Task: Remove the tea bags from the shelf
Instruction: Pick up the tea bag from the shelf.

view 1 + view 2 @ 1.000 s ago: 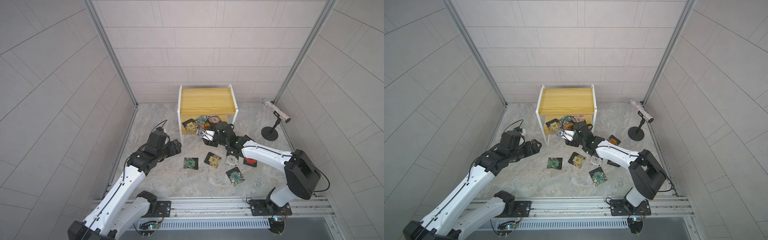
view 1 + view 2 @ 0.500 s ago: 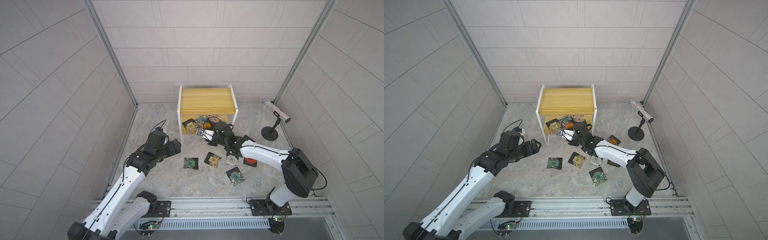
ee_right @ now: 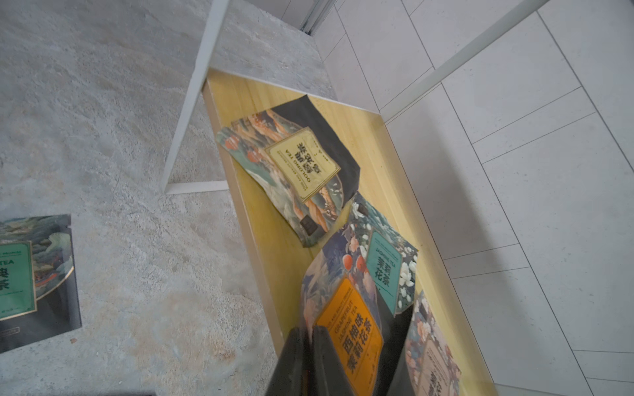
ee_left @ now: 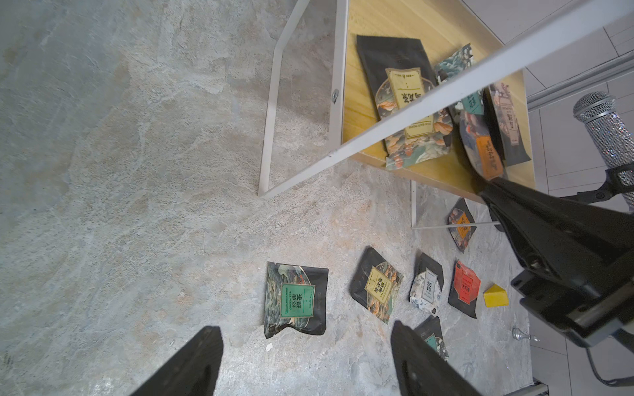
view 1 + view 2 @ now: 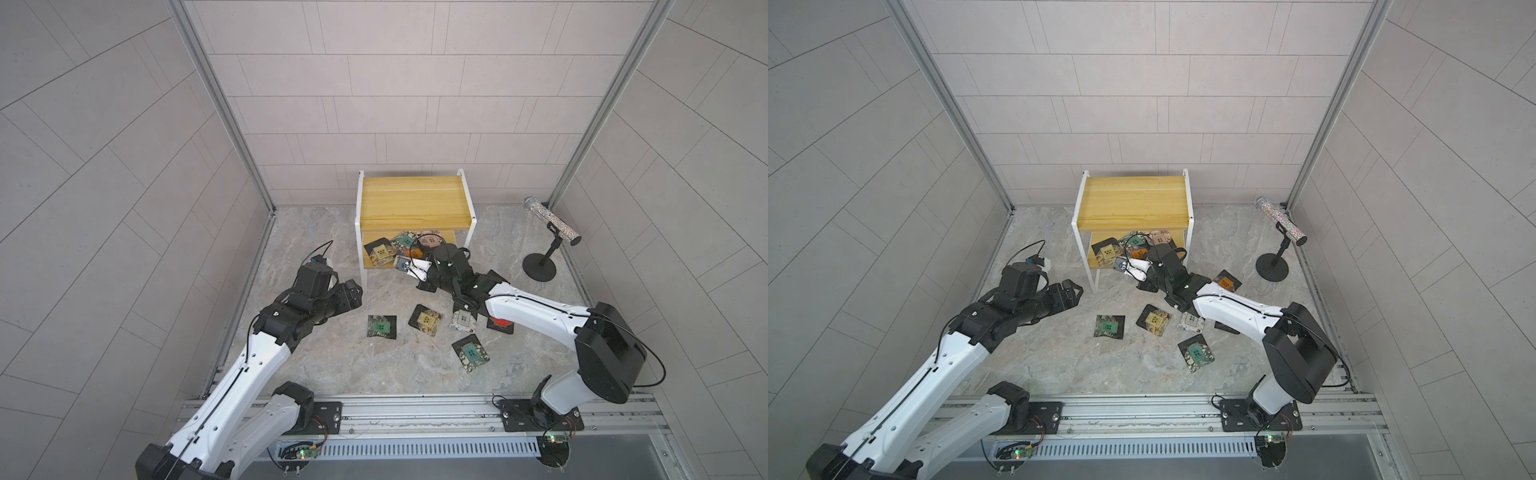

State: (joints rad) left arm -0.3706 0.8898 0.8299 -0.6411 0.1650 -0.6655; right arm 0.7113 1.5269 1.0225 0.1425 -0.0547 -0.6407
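The shelf [image 5: 411, 199] stands at the back, its yellow top board bare. Its lower board [image 3: 370, 137] carries a beige-label tea bag [image 3: 302, 164], a teal-label one [image 3: 384, 264], a pink-label one [image 3: 432, 356] and an orange-label one [image 3: 353, 329]. My right gripper [image 3: 308, 331] reaches onto that board, shut on the near edge of the orange-label bag; in a top view the right gripper [image 5: 426, 254] sits at the shelf's front. My left gripper [image 4: 305, 327] hangs open and empty over the floor, left of the shelf, near a green-label tea bag [image 4: 296, 300].
Several tea bags lie on the floor before the shelf: green [image 5: 381, 327], beige [image 5: 428, 319], white [image 5: 463, 320], red [image 5: 500, 323], teal [image 5: 471, 352], orange [image 5: 1226, 282]. A glittery tube on a black stand [image 5: 548, 226] stands at the right. A small yellow piece [image 4: 495, 295] lies nearby.
My right gripper has pushed in onto the lower board and closed on the orange-label tea bag. The left arm has not moved.
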